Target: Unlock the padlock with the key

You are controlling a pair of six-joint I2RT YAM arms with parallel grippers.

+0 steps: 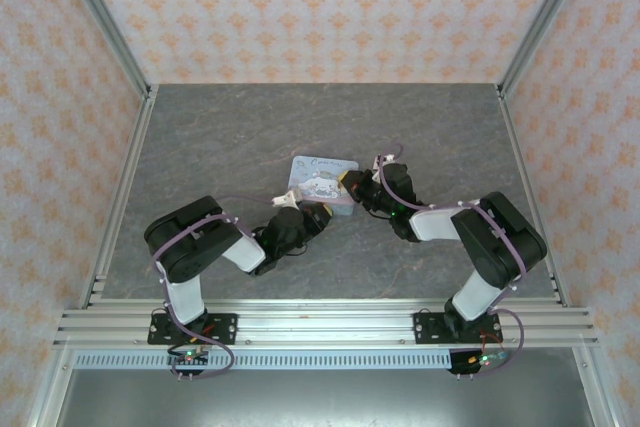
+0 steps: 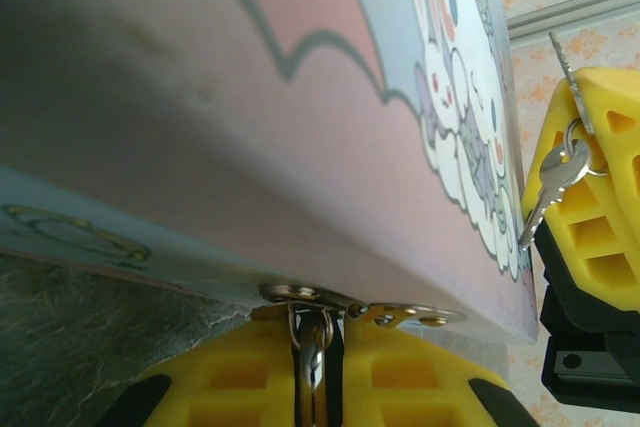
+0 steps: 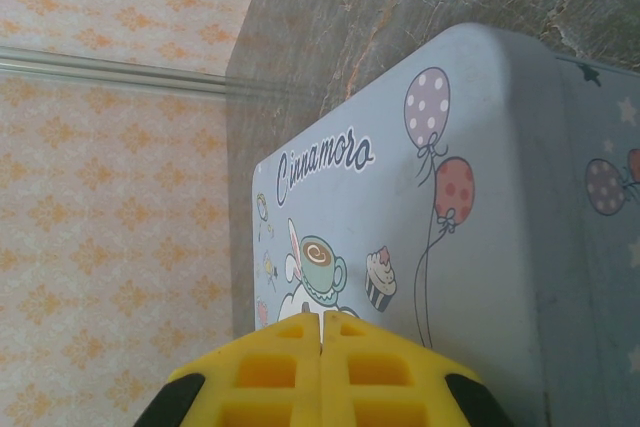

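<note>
The pastel cartoon tin (image 1: 318,173) lies mid-table, with its front side (image 2: 250,127) close to the left wrist camera. My left gripper (image 2: 318,332) is shut on the padlock (image 2: 312,349) at the tin's metal hasp (image 2: 300,295). The thin shackle shows between the yellow fingers, and so does the silvery body. In the top view this gripper (image 1: 322,211) sits at the tin's near edge. My right gripper (image 1: 347,180) hovers over the tin's right corner, shut on the key (image 2: 560,55). The key's blade pokes out of the fingers (image 2: 595,157), and a second key (image 2: 548,192) dangles from the ring. The right wrist view has the shut gripper (image 3: 322,319) above the lid (image 3: 480,247).
The grey marbled table (image 1: 220,137) spreads round the tin. Aluminium frame posts (image 1: 105,17) and patterned walls close in the back and sides. A metal rail (image 1: 320,325) runs along the near edge by the arm bases.
</note>
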